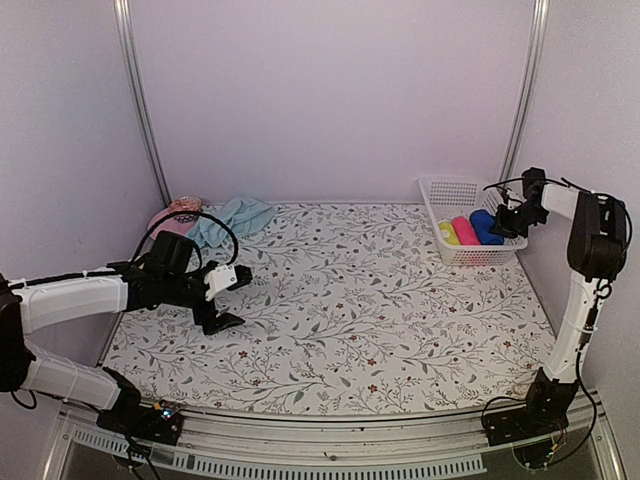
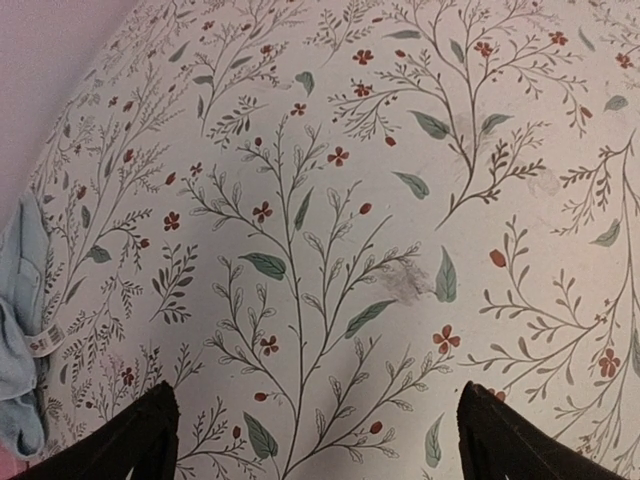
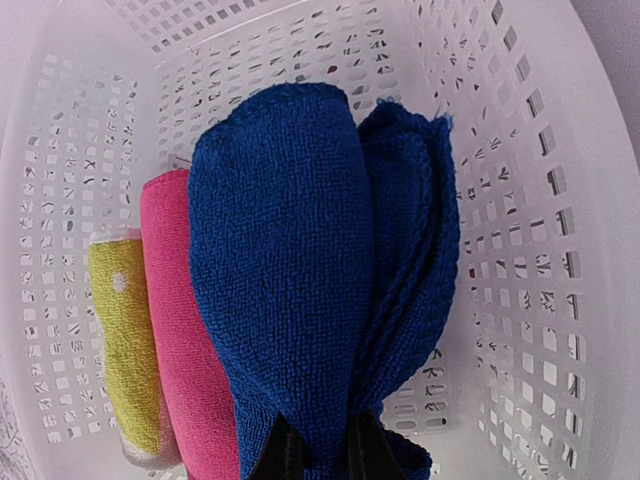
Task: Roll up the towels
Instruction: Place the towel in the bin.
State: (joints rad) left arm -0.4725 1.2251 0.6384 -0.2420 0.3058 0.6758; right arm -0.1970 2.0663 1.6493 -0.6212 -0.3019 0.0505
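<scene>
- Royal blue towel (image 1: 487, 227) is being shown in the top view as a roll inside the white basket (image 1: 450, 188), at about 2 o'clock on the floral table (image 1: 350, 330). It is lying just beside a pink roll (image 1: 465, 231), with a yellow roll (image 1: 449, 234) next on the 9 o'clock side.
- The right gripper (image 1: 508, 222) is being held over the basket at the royal blue towel.
- The pale aqua towel (image 1: 235, 217) is being left crumpled and unrolled at about 10 o'clock on the table, touching a pink hat (image 1: 175, 215) on its 9 o'clock side.
- The left gripper (image 1: 238, 298) is being held low over the table at about 9 o'clock, with its fingers spread wide and nothing between them, near the pale aqua towel but apart from it.
- In the left wrist view, the two dark fingertips (image 2: 140, 440) are being kept far apart over bare floral print. The pale aqua towel (image 2: 18, 300), with a small label (image 2: 42, 340), is being caught at the 9 o'clock edge.
- In the right wrist view, the near end of the royal blue towel (image 3: 290, 280) is being pinched between the closed black fingers (image 3: 283, 452). The pink roll (image 3: 190, 350) and yellow roll (image 3: 125, 340) are being seen at 8 o'clock, inside the basket (image 3: 560, 200).
</scene>
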